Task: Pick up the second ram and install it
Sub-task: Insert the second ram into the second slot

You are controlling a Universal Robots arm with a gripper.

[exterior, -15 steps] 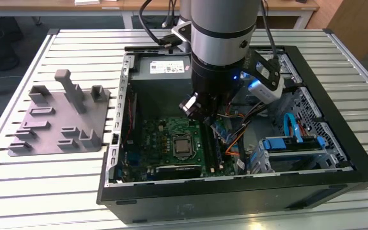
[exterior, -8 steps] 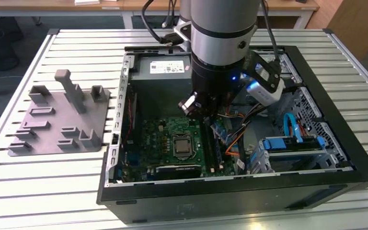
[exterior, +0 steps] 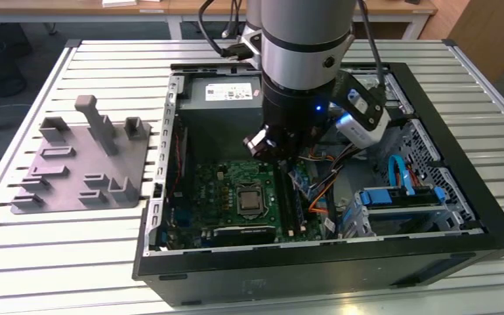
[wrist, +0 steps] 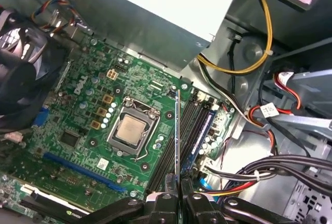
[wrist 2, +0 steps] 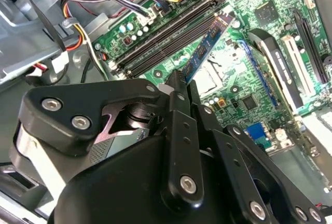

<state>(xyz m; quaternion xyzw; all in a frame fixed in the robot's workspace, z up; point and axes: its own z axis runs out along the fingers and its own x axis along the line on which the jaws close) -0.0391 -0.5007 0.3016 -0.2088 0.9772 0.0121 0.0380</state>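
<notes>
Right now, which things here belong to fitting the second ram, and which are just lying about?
In the job: ram, jaws shut on it; black slots; motherboard.
Lying about: grey holder; power supply; cables; drive cage.

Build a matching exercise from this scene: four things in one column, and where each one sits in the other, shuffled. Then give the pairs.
1. second ram
2. grey plastic holder
3. processor
4. power supply box

A. in its socket on the motherboard
B. clamped in the gripper, above the motherboard
C. on the slatted table, outside the computer case
D. inside the computer case, at its far end in the exterior view

Pairs: 1-B; 2-C; 3-A; 4-D
</notes>
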